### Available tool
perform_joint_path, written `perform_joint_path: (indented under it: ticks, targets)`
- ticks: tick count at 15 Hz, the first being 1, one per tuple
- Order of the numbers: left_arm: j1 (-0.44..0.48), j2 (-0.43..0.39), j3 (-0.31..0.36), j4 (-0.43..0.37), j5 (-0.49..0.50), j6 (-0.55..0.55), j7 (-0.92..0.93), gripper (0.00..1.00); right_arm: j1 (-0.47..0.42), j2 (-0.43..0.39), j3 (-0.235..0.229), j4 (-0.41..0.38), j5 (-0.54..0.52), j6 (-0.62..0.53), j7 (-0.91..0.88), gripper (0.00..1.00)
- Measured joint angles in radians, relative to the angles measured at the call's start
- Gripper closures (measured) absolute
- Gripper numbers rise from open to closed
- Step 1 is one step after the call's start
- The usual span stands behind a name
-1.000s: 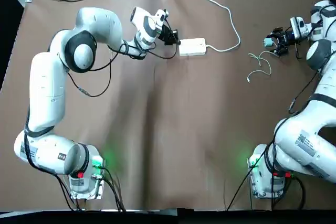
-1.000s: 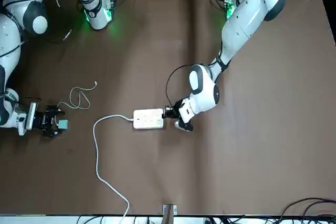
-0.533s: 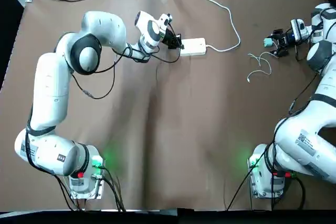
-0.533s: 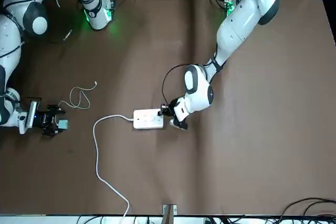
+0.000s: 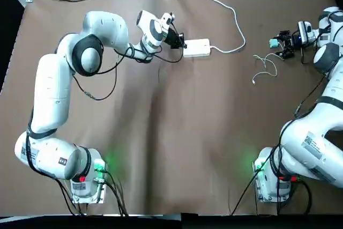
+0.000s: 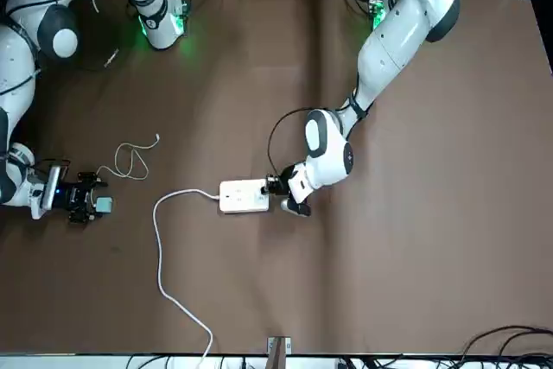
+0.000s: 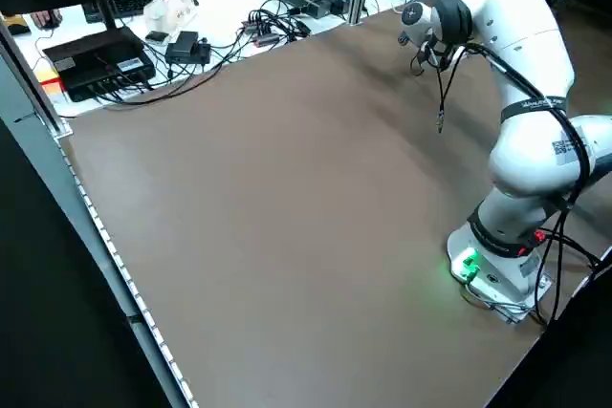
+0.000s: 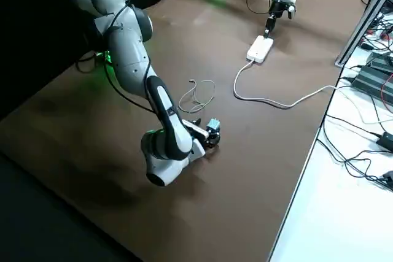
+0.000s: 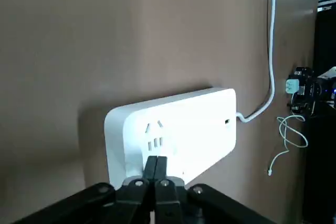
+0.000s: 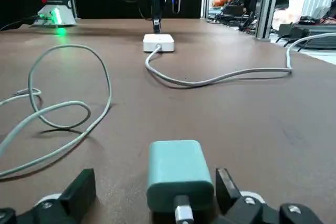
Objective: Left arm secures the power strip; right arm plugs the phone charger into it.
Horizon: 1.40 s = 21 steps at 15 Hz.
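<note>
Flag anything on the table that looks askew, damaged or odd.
Nothing stands out. The power strip lies flat with the left gripper shut at its end. The phone charger sits between the right gripper's open fingers, its thin cable loosely curled nearby.

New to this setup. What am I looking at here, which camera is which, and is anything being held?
Two white robot arms sit side by side at a brown table. One picture looks straight down, one faces the robot from across the table, two look in from the sides, and one camera rides on each wrist.

The left gripper has its fingers closed together, tip pressed against the end of the white power strip, whose thick cord runs off toward the table's far edge.

The right gripper sits low at the table's right side. Its wrist camera shows the fingers spread on either side of the small teal phone charger, apparently not yet closed on it. The charger's thin cable curls beside it. Nothing is plugged in.
</note>
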Motion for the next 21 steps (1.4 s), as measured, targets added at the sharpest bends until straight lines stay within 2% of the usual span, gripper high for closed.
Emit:
perform_joint_path:
  ticks: [17, 19, 20, 21]
  targets:
    - [-0.006, 0.002, 0.009, 0.001, 0.000, 0.000, 0.037, 0.99, 0.012, 0.006, 0.004, 0.001, 0.024, 0.007, 0.001, 0.00]
    - [-0.006, 0.003, 0.009, 0.002, 0.000, 0.000, 0.031, 0.99, 0.012, 0.006, 0.003, 0.001, 0.024, 0.005, 0.002, 0.03]
    - [-0.006, 0.003, 0.009, 0.003, 0.000, -0.001, 0.029, 0.99, 0.012, 0.006, 0.003, 0.001, 0.024, 0.004, 0.003, 0.15]
    - [-0.006, 0.003, 0.009, 0.003, 0.000, -0.001, 0.024, 0.99, 0.012, 0.006, 0.003, 0.001, 0.024, 0.003, 0.003, 0.15]
